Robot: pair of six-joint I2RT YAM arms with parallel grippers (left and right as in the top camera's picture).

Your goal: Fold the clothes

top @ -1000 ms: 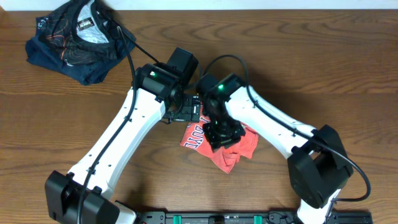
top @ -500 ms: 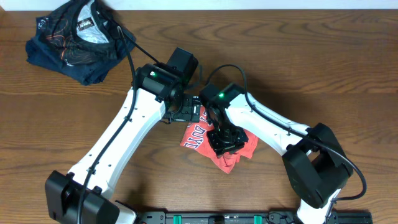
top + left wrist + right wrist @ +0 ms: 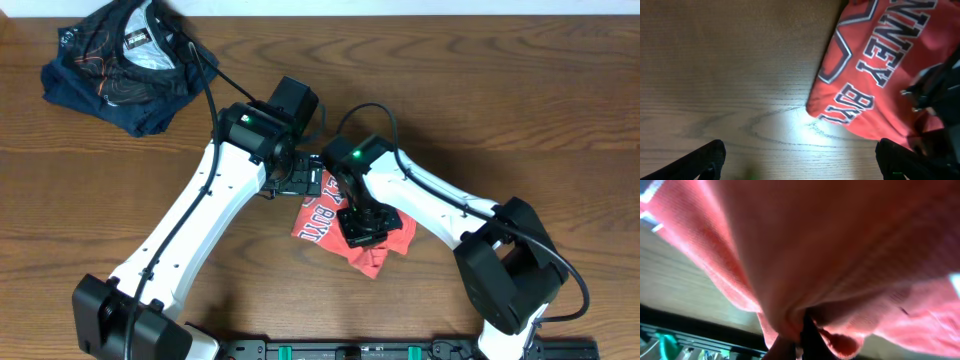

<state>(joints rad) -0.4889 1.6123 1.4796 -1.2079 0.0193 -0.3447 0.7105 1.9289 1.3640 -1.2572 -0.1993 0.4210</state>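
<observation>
We see the coral-red T-shirt [image 3: 372, 258] lying bunched on the table [image 3: 520, 90], a little below the middle, where both arms meet over it. Its left edge, carrying the white block lettering, shows plainly from overhead. A lower corner points toward the near edge of the table. The upper and right parts are hidden under the right arm's wrist.

The right tool [image 3: 362, 226] is down on the middle of the shirt, its fingers together and clamped on a pinch of the red cloth. In the right wrist view the fabric gathers into a fold that runs into the closed fingers and drapes across nearly the whole frame.

The left tool [image 3: 800, 152] sits just beside the shirt's upper left edge, its fingers wide apart with only bare wood between them. In the left wrist view the lettered edge of the shirt crosses the upper right, apart from both fingers.

A dark garment [image 3: 120, 70] is heaped at the far left corner, well apart from the shirt. We see bare wood to the left of the shirt and across the far right of the table. Toward the near edge there is less room, between the two arms' bases.
</observation>
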